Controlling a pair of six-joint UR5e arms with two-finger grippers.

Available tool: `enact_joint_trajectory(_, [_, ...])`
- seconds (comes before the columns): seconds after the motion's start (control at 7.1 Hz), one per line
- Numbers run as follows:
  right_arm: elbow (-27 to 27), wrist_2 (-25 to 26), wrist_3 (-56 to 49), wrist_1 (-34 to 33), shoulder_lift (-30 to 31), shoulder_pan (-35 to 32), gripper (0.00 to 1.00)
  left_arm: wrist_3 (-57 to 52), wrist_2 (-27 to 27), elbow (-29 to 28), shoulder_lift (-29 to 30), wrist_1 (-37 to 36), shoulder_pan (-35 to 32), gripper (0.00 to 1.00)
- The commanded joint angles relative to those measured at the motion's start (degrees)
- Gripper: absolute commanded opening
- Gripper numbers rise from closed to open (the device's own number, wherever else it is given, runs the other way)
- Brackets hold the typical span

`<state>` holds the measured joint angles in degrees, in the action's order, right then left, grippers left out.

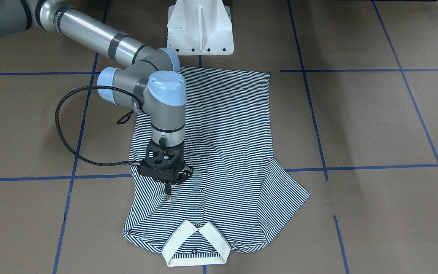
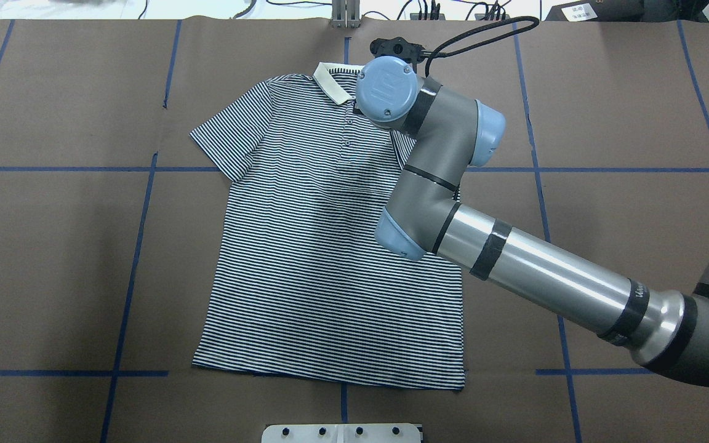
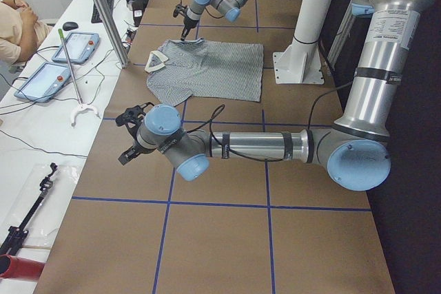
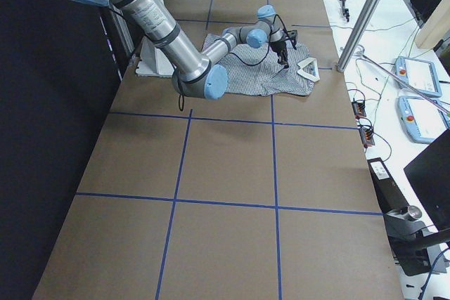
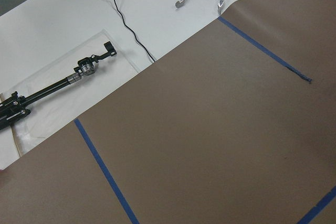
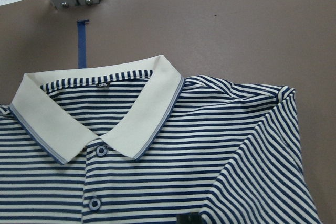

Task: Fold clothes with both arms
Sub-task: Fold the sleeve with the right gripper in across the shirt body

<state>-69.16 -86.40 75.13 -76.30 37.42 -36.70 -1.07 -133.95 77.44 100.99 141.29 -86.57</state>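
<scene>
Right gripper [image 1: 169, 191], jaws pinched narrow, meets the polo shirt [image 1: 222, 125] chest; collar at 6 o'clock, hem at 12.

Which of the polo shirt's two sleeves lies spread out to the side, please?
The sleeve on the robot's left, fanned out onto the table; the other sleeve, by the right gripper, is folded in over the shirt's body.
</scene>
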Motion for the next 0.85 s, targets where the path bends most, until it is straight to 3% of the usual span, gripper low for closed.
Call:
enact_joint_trajectory(0.0, [1.31, 0.62, -0.33, 0.97, -0.95, 1.1, 0.9, 1.24, 0.0, 0.26, 0.09, 0.12, 0.35, 1.0])
enact_joint_trajectory(0.14, [0.79, 0.45, -1.47, 1.15, -1.03, 1.19, 1.0, 1.76, 0.0, 0.35, 0.09, 0.73, 0.96, 1.0])
enact_joint_trajectory(0.28, [-1.13, -1.38, -5.92, 0.8, -0.95, -0.11, 1.0, 5.25, 0.18, 0.43, 0.26, 1.44, 3.31, 1.0])
enact_joint_trajectory(0.42, [-2.37, -10.01, -8.92, 0.45, -0.08, -3.52, 1.0, 12.33, 0.53, 0.26, 0.87, 3.79, 7.6, 1.0])
enact_joint_trajectory(0.56, [-7.6, -15.84, -11.82, 0.45, 4.02, -7.04, 1.0, 21.28, 0.79, 0.26, 2.1, 4.6, 11.65, 1.0])
enact_joint_trajectory(0.7, [-16.09, -19.73, -19.25, 0.45, 11.55, -10.55, 1.0, 30.24, 5.84, 0.43, 4.28, 4.52, 15.86, 1.0])
